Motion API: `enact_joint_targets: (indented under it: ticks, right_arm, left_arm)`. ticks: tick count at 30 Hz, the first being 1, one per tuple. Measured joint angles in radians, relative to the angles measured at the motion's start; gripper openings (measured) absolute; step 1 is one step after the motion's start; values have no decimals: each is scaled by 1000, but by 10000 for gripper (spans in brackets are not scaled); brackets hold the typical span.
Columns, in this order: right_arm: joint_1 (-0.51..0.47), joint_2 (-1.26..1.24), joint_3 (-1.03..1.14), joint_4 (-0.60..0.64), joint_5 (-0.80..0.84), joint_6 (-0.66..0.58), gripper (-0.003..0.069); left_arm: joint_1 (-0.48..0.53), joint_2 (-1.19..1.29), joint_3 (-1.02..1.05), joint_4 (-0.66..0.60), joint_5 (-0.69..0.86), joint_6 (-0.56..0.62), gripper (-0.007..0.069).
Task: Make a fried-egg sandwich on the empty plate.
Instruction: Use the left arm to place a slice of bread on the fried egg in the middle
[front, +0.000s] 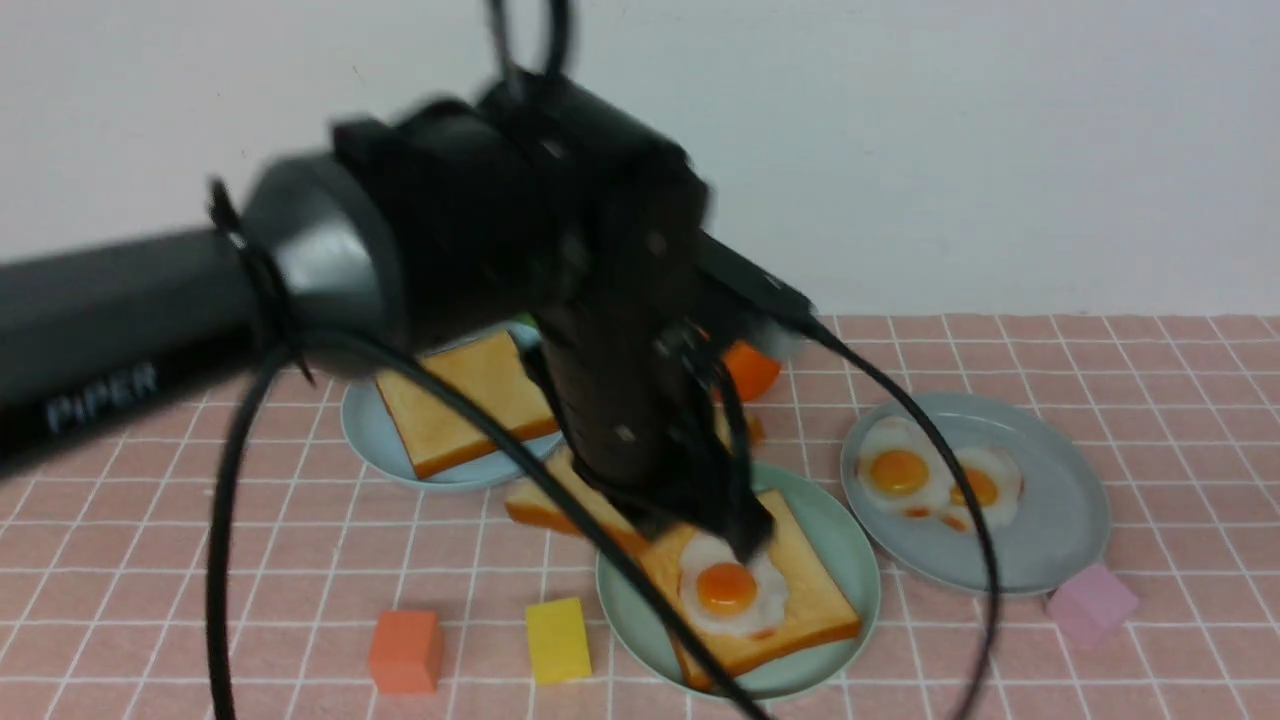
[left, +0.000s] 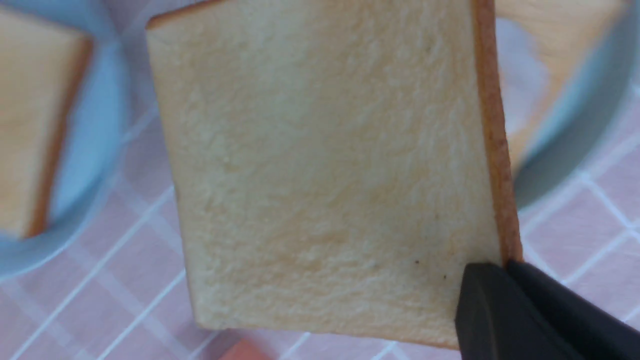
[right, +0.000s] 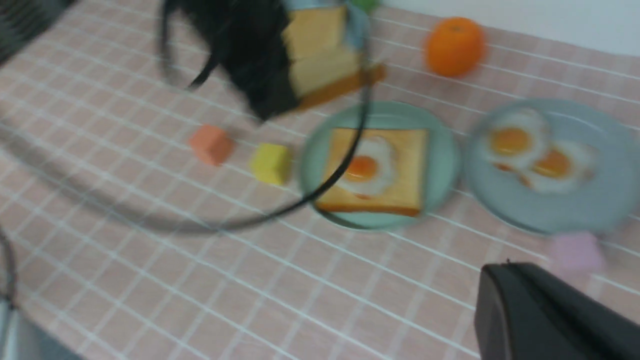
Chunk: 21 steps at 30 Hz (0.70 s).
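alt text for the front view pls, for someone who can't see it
The left gripper holds a toast slice beside a mint-green plate carrying a second slice topped with a fried egg. Nearby sit a pale blue plate with a third slice and a grey-blue plate with two eggs, on pink checked cloth.

You have the middle plate (front: 850, 560) bearing a bottom slice (front: 808, 585) with an egg (front: 727, 588) on top, a two-egg plate (front: 1060, 520) to its right, a toast plate (front: 365, 430) behind it to the left, a lifted slice (left: 325, 175) over the table between those two, and one block (front: 405, 650) and a second block (front: 558, 640) to its left.
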Motion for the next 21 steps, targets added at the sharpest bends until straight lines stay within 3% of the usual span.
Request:
enact_joint_targets:
  ticks: [6,14,17,21]
  right_arm:
    - [0,-73,0,-52,46,61,4]
    - [0,-76,-3,-52,54,68,6]
    - [0,-76,-3,-46,59,68,6]
    - [0,-76,-3,-44,77,68,6]
  left_arm:
    - [-65,28,8,8,-131,35,13]
    - [-66,112,9,-3,-134,234,13]
    - [-66,138,10,-6,-122,379,13]
    - [-64,155,10,-7,-122,434,13]
